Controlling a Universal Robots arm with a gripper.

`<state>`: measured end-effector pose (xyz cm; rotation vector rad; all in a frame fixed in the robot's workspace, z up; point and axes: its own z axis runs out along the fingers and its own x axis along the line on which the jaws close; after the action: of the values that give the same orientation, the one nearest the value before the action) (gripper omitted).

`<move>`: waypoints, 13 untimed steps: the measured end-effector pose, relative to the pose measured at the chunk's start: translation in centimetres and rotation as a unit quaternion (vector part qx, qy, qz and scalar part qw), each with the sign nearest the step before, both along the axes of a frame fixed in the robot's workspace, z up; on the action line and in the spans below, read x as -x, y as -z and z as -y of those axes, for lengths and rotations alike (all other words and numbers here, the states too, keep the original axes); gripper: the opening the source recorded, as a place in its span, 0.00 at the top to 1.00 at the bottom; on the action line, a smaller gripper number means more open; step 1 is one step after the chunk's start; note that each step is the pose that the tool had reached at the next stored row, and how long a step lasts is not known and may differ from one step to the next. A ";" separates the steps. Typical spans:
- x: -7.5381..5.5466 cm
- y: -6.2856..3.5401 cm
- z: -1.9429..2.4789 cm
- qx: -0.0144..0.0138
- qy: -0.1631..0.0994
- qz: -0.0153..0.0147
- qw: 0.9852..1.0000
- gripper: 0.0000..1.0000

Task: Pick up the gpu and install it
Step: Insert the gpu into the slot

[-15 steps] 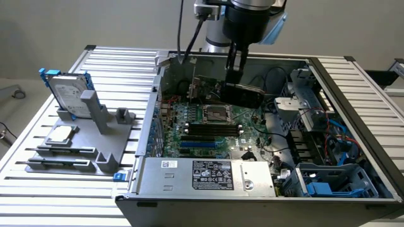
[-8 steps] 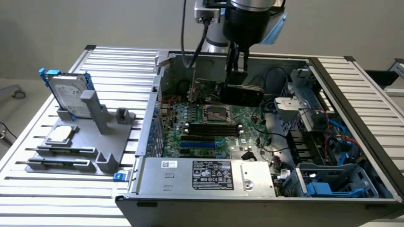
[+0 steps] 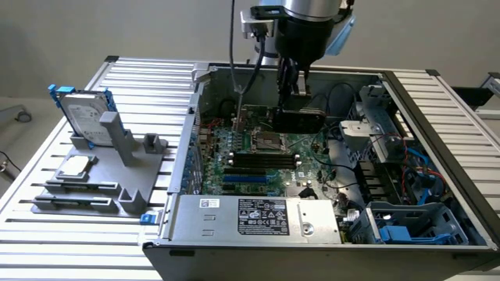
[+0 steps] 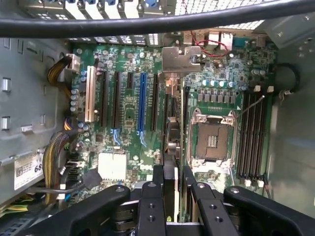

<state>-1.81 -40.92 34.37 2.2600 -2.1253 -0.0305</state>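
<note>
GPU (image 3: pixel 301 120) hangs edge-down, pinched between your gripper's (image 4: pixel 172 173) fingers, presumably so its lower edge meets the motherboard's (image 4: pixel 129 115) expansion slots (image 4: pixel 142 108) squarely.

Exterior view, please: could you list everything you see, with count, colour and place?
table: one, silvery slats, under everything.
computer case: one, grey, open, middle of table.
motherboard: one, green, inside case.
labelled box: one, silver with black label, case's near side.
holder: one, grey, exterior view's left.
hard drive: one, silver with blue rails, upright in holder.
chip: one, silver, flat on holder.
gpu: one, green with black cooler, above motherboard, in tool.
arm: one, silver and black, above case.
tool: one, black, shut on gpu.
</note>
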 end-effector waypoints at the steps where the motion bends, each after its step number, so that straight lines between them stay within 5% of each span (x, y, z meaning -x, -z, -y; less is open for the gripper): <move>1: 0.1 0.13 0.26 -0.001 0.000 0.000 1.000 0.74; 8: 1.3 0.91 1.95 -0.001 0.000 0.003 1.000 0.74; 13: 2.8 1.54 2.77 -0.001 -0.001 0.008 1.000 0.74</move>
<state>-4.65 -43.70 32.83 2.2711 -2.1336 -0.0144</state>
